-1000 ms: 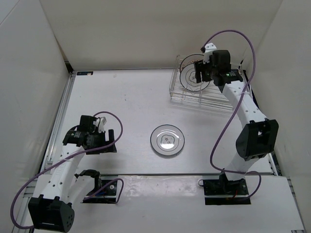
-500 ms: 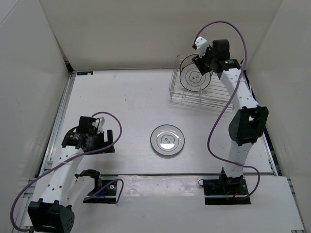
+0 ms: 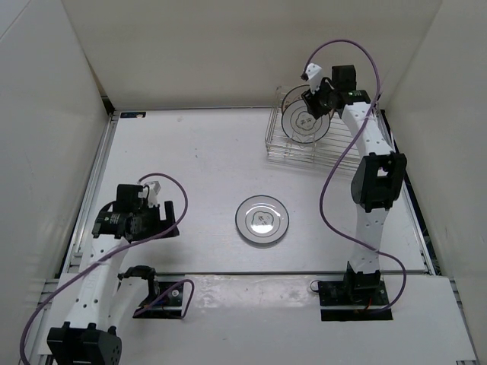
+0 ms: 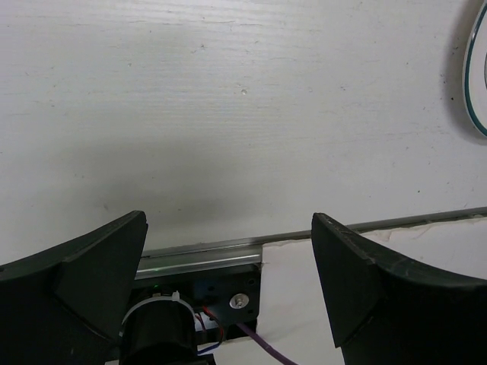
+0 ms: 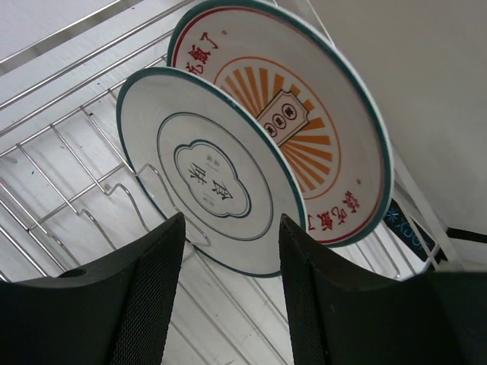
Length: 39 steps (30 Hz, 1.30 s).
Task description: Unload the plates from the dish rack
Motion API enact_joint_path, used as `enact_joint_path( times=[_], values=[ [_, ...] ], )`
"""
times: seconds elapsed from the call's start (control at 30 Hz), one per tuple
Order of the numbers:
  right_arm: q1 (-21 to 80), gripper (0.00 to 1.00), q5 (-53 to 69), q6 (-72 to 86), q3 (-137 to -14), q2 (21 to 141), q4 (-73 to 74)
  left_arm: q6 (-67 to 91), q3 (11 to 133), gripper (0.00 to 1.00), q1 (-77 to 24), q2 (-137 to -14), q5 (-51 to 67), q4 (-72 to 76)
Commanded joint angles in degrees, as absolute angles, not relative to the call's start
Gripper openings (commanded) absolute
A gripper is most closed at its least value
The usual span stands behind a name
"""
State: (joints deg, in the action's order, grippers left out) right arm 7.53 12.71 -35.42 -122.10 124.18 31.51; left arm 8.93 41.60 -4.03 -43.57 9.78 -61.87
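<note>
Two upright in dish rack: white plate, orange plate | right gripper open, empty, at white plate's rim | advise: centre rim, close gently, lift straight up | left gripper open, empty

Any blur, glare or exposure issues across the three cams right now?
Right wrist: ringed plate and orange plate sharp, print legible, no glare; right fingers dark and soft. Left wrist: table in focus, left fingers near-black, soft shadow ahead of them. Top: flat, even light; rack wires faint.
</note>
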Motion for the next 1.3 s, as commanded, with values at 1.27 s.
enact_joint_path(
  times=[1.27],
  values=[
    [2.5, 0.4, 27.8, -30.0, -125.0, 132.4, 14.3, 6.9, 47.8, 1.0, 10.2, -60.0, 30.1, -61.1]
  ],
)
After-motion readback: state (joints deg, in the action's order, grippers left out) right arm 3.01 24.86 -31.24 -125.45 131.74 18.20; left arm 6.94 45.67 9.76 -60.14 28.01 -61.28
